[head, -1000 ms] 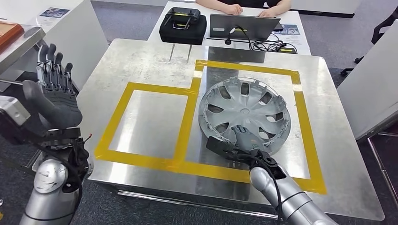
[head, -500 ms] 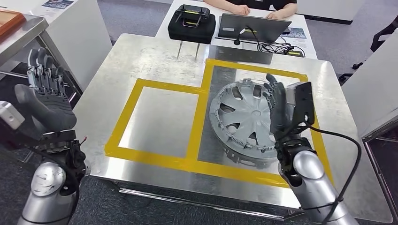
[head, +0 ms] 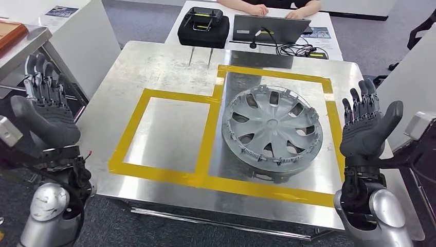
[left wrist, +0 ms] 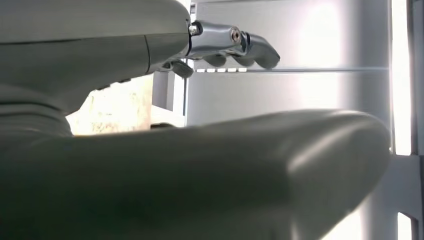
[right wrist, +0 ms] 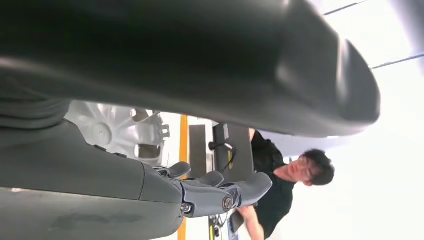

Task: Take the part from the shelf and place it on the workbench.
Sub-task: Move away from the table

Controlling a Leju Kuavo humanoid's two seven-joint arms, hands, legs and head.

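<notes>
the left hand point(head: 47, 116) is seen raised beside the left edge of the workbench point(head: 154, 67), palm turned inward, its fingers point(head: 38, 77) straight and spread, with nothing held. on the steel top two yellow tape rectangles are counted: the smaller left rectangle point(head: 126, 144), and the larger right rectangle point(head: 331, 128). one hubcap point(head: 271, 127) is counted, a grey plastic wheel cover lying face down inside the right rectangle, touched by neither hand. it is judged to be light and fairly stiff, though a thin moulded shell of this kind would be expected to flex at the rim, and the small clips around its edge look easy to snap. the smooth face is likely to be slippery; a hold would best be taken across the rim on opposite sides, or through a spoke opening, not on the clips. behind the bench one black case point(head: 202, 28) and one laptop point(head: 267, 28) are seen on a white desk, where a person point(head: 267, 6) is seated. the right hand point(head: 366, 128) is held up at the right edge of the bench, well apart from the hubcap, fingers parted and empty. two hands are counted. the placing is judged done.
</notes>
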